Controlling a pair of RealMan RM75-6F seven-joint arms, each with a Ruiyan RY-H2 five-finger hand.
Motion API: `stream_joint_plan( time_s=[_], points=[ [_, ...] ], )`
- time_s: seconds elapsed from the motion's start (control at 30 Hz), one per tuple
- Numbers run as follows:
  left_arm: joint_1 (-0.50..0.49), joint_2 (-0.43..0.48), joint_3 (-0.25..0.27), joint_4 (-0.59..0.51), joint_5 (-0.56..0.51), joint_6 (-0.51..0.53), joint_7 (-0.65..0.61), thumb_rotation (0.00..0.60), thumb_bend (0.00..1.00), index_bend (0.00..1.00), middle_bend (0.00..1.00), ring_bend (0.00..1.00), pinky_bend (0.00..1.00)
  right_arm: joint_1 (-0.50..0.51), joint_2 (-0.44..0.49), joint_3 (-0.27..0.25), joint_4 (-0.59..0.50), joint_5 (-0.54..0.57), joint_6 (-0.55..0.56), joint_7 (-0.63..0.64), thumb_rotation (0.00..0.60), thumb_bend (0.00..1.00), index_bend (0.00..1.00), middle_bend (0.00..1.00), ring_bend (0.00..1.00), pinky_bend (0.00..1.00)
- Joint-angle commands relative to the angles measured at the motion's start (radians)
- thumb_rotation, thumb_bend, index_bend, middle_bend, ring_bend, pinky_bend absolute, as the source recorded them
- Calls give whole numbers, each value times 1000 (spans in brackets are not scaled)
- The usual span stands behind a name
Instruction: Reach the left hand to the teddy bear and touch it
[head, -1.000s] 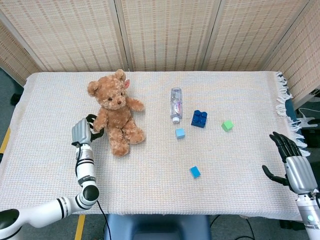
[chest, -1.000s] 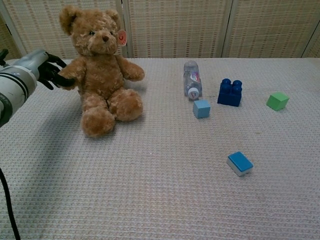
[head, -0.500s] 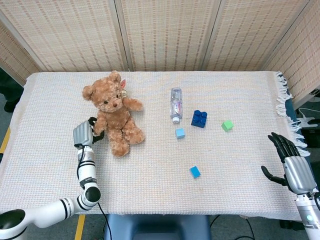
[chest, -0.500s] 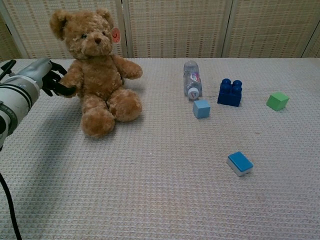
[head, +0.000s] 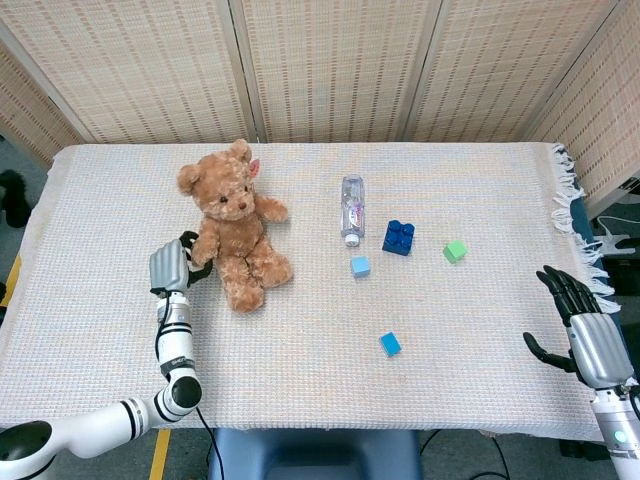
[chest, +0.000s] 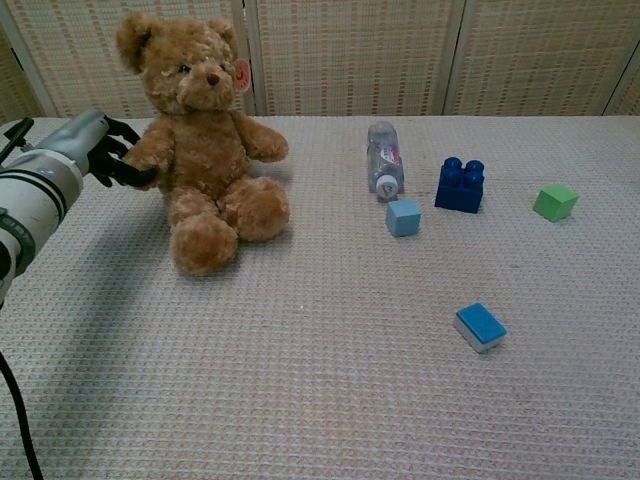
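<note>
A brown teddy bear (head: 238, 235) (chest: 205, 150) sits upright at the left of the cloth-covered table, facing the front edge. My left hand (head: 170, 265) (chest: 85, 145) is just left of it, its dark fingers spread and touching the bear's near paw, one above and one below. I cannot tell whether they squeeze the paw. My right hand (head: 590, 335) hangs open over the table's right edge, near the front, far from everything, and shows only in the head view.
A clear bottle (head: 352, 208) (chest: 382, 155) lies mid-table. Around it are a dark blue brick (head: 398, 237) (chest: 460, 185), a green cube (head: 455, 251) (chest: 556, 202), a light blue cube (head: 360, 266) (chest: 403, 216) and a blue block (head: 390, 344) (chest: 480, 327). Screens stand behind.
The bear leaned to the left half a second ago and now sits upright again, slightly further right. My left hand stayed at its paw. The right hand has not moved.
</note>
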Motion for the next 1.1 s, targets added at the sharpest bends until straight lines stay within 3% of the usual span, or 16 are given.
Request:
stream_joint_plan(
  time_s=[0.03, 0.37, 0.67, 0.77, 1.0, 1.1],
  points=[
    [1, 10, -9, -18, -56, -21, 48, 600, 390, 500, 532, 474, 409, 1, 0, 1, 0, 1, -2, 0, 600, 201, 68, 16, 0, 92],
    [10, -35, 11, 74, 153, 60, -150, 600, 389, 466, 506, 460, 409, 3, -2, -1, 3, 3, -7, -3, 600, 202, 70, 16, 0, 92],
    [15, 7, -9, -4, -15, -22, 22, 600, 388, 484, 517, 462, 411, 3, -2, -3, 2, 4, -10, -8, 600, 201, 70, 16, 0, 92],
    [15, 1, -6, 4, 11, -10, 1, 600, 387, 474, 510, 461, 411, 3, -2, -2, 3, 5, -10, -7, 600, 201, 70, 16, 0, 92],
    [23, -40, 18, 86, 200, 60, -183, 600, 387, 439, 483, 446, 410, 1, -1, -2, 3, 1, -4, -1, 600, 201, 70, 16, 0, 92],
    [29, -39, 22, 82, 184, 38, -165, 600, 386, 449, 488, 447, 409, 0, 0, -3, 4, 0, -3, 0, 600, 202, 70, 16, 0, 92]
  ],
)
